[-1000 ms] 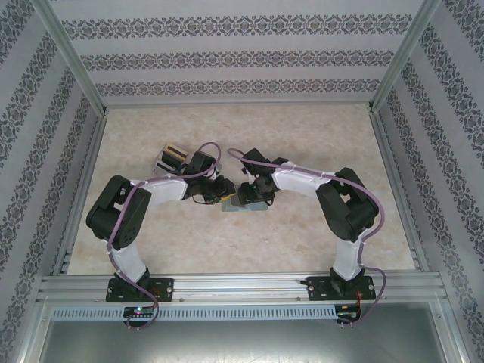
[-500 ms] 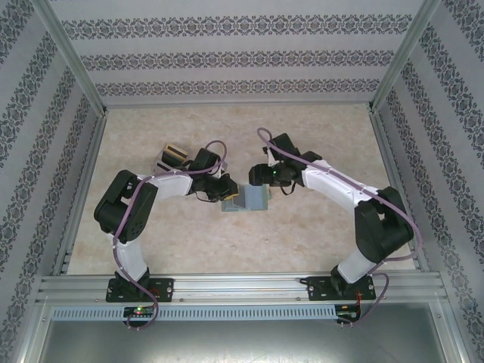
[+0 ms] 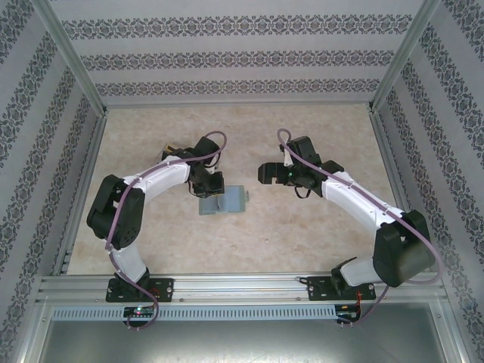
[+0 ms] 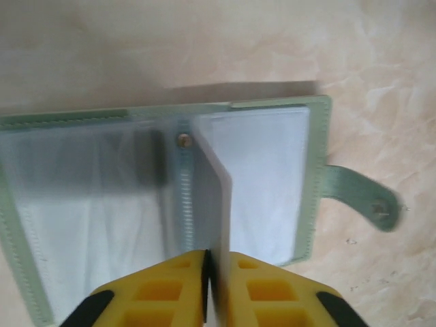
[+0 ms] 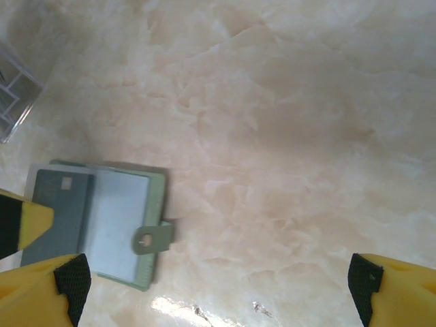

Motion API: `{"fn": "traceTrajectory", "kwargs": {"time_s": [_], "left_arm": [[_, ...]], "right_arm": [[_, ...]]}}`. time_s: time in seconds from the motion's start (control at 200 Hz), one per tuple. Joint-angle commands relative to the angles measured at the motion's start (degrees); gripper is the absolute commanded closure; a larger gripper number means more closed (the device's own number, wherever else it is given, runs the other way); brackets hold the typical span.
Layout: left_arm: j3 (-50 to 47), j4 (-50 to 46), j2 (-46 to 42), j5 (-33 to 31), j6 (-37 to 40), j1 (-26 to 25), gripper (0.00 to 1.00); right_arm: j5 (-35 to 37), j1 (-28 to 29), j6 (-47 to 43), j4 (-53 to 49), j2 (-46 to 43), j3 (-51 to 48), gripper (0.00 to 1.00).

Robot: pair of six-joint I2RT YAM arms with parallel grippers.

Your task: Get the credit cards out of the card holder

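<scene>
Care belongs with the left gripper (image 4: pixel 210 267), whose jaws are pinched shut on a thin inner leaf (image 4: pixel 212 204) standing up from the centre seam of the card holder (image 4: pixel 269 174), which lies open on the table (image 5: pixel 286 136). A grey card (image 5: pixel 61 204) shows inside the holder. The right gripper (image 3: pixel 263 172), jaws wide, hangs beside the holder, apart; it should probably come in low and take only the card's edge.

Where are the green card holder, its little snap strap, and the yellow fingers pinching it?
card holder (image 4: pixel 262 177): left wrist view, right clear pocket panel.
snap strap (image 4: pixel 355 192): left wrist view, green tab's middle.
left fingers (image 4: pixel 167 289): left wrist view, one yellow finger's face.
</scene>
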Motion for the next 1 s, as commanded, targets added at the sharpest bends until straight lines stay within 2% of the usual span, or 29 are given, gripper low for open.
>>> {"fn": "traceTrajectory", "kwargs": {"time_s": [0.0, 0.07, 0.225, 0.27, 0.465, 0.629, 0.734, 0.994], "left_arm": [[2.59, -3.81, 0.45, -1.09, 1.66, -2.21, 0.78], [3.52, -1.04, 2.35, 0.65, 0.68, -3.66, 0.69], [1.33, 11.60, 4.66, 11.24, -3.41, -4.49, 0.50], [0.79, 13.10, 4.68, 11.42, -3.90, -4.44, 0.45], [-2.32, 15.27, 1.18, 11.08, -3.90, -2.29, 0.35], [-8.55, 18.36, -5.16, 10.18, -4.87, 0.57, 0.33], [-13.08, 19.49, -8.70, 9.16, -5.78, 3.19, 0.34], [-21.89, 22.21, -15.39, 9.22, -7.56, 8.35, 0.53]], "right_arm": [[1.38, -0.56, -0.99, 1.57, -1.30, -1.23, 0.02], [1.35, -0.56, -1.18, 1.20, -1.48, -1.46, 0.02], [1.46, -0.58, -0.69, 0.09, -1.62, -1.69, 0.02], [1.33, -0.54, -0.63, -0.44, -1.62, -1.64, 0.02], [-0.18, 1.02, -0.40, -1.12, -2.39, -2.02, 0.03], [2.25, 6.29, 1.80, -2.27, 0.04, 0.31, 0.07], [3.51, 10.49, 5.11, -2.18, 2.81, 2.43, 0.14], [3.78, 19.39, 15.05, -3.92, 13.78, 10.84, 0.46]]}}
